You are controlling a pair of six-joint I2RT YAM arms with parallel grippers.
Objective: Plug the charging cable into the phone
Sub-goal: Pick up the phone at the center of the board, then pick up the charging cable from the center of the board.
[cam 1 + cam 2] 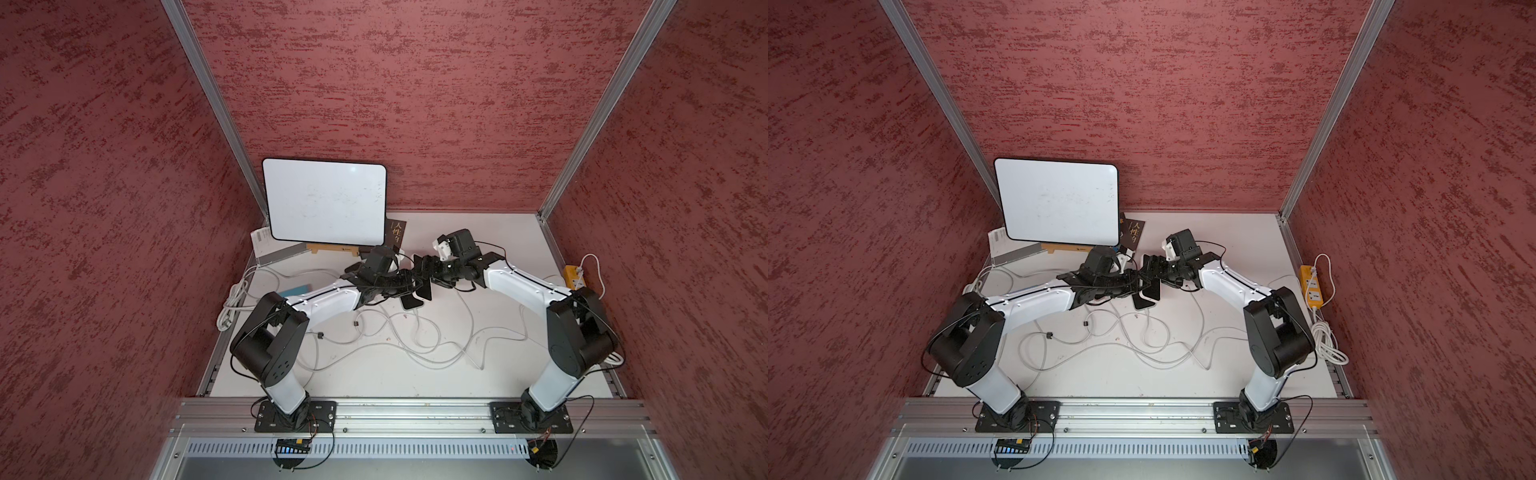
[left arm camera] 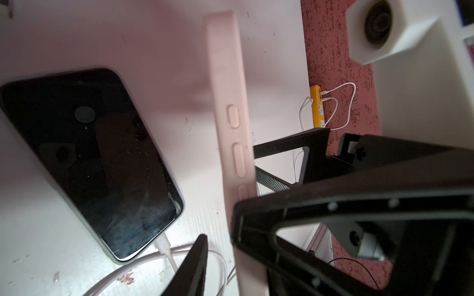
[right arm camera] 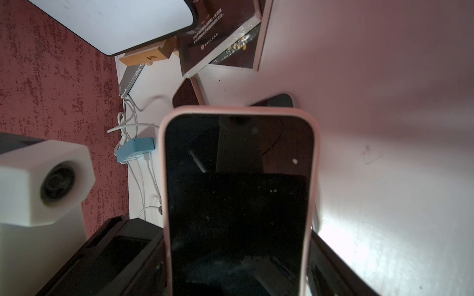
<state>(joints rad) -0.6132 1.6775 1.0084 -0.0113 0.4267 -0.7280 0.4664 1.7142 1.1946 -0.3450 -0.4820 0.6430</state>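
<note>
Phone (image 3: pixel 238 205), pink-cased, stands on edge at centre frame in the right wrist view, clamped by the right gripper (image 3: pixel 236 256). At lower centre of the left wrist view, the left gripper (image 2: pixel 225 246) straddles it, jaws apart. Keep 1 firm hold with the port end clear before fetching the charging cable (image 1: pixel 480 363), right of centre in a top view.

Both top views were evenly and moderately lit from overhead, and detail was kept sharp throughout. A small glare spot was caught on the whiteboard (image 1: pixel 324 203), and soft shadows were thrown onto the white table (image 1: pixel 374 374). In the left wrist view the pink-cased phone (image 2: pixel 230 102) was blurred and its edge bowed by the wide lens. In the right wrist view a table patch was washed out beside a broad dim shadow, and the white camera housing (image 3: pixel 43 184) was out of focus.
</note>
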